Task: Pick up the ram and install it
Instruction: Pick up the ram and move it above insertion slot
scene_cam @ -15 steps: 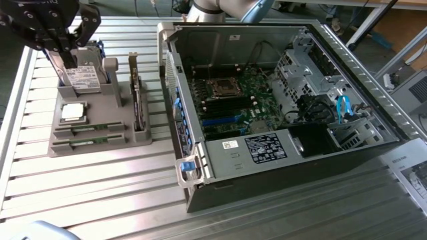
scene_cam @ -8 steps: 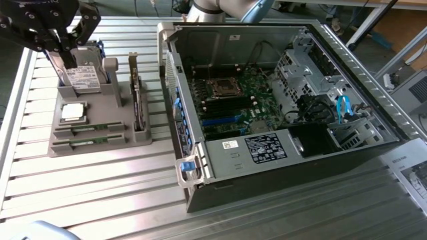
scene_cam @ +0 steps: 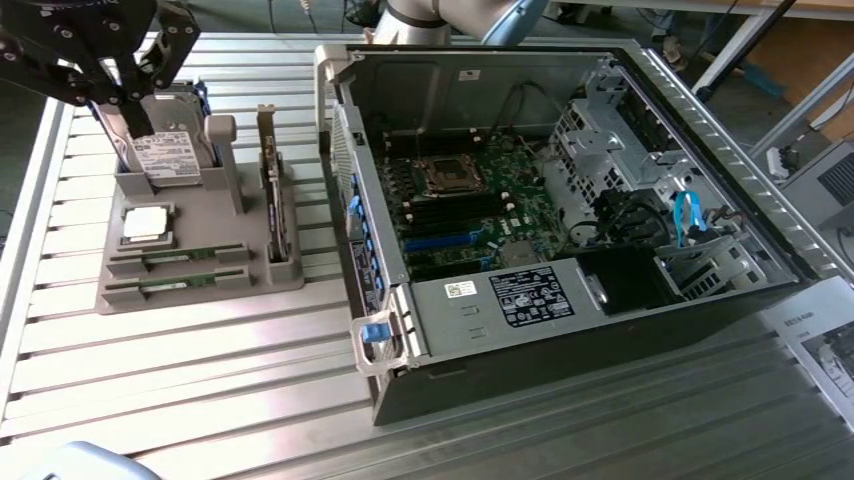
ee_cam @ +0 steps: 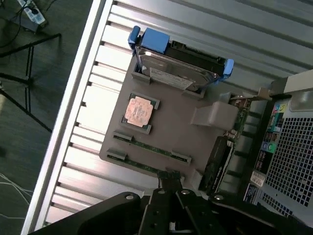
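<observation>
Two ram sticks stand on their long edges in slots at the front of a grey holder tray (scene_cam: 187,235): one ram (scene_cam: 178,258) and a second ram (scene_cam: 174,287) beside it. In the wrist view they are ram (ee_cam: 151,147) and ram (ee_cam: 142,165). My black gripper (scene_cam: 118,85) hangs high over the tray's back, near the hard drive (scene_cam: 167,150). In the wrist view the gripper (ee_cam: 169,177) has its fingers together and holds nothing; its tips appear over the end of the nearer stick. The open computer case (scene_cam: 747,250) with its motherboard (scene_cam: 461,200) lies at the exterior view's right.
The tray (ee_cam: 171,122) also holds a hard drive (ee_cam: 176,68) standing upright, a processor chip (ee_cam: 139,110) and an expansion card (ee_cam: 217,161) on edge. The case wall (scene_cam: 344,160) stands close beside the tray. The slatted metal table (scene_cam: 200,380) stretches in front.
</observation>
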You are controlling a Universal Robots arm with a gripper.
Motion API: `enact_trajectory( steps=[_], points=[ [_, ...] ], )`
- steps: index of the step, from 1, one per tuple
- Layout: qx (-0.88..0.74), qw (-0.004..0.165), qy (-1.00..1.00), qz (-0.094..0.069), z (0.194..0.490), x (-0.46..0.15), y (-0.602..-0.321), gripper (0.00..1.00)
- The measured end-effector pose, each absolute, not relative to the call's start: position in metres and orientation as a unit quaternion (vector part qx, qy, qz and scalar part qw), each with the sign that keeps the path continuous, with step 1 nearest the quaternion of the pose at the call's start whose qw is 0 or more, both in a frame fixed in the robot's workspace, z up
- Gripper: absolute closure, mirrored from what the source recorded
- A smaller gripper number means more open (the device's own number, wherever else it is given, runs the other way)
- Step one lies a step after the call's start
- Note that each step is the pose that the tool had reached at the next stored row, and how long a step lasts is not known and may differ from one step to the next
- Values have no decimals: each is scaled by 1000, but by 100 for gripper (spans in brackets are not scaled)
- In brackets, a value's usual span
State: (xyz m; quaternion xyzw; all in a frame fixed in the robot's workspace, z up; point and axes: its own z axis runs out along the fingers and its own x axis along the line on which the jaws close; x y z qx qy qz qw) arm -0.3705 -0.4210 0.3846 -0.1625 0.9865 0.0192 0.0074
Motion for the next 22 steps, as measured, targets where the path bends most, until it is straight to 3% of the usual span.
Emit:
enact_trajectory(
  steps=[22],
  points=[
    [-354,3,935,19,384,-371,-421,90]
  ],
)
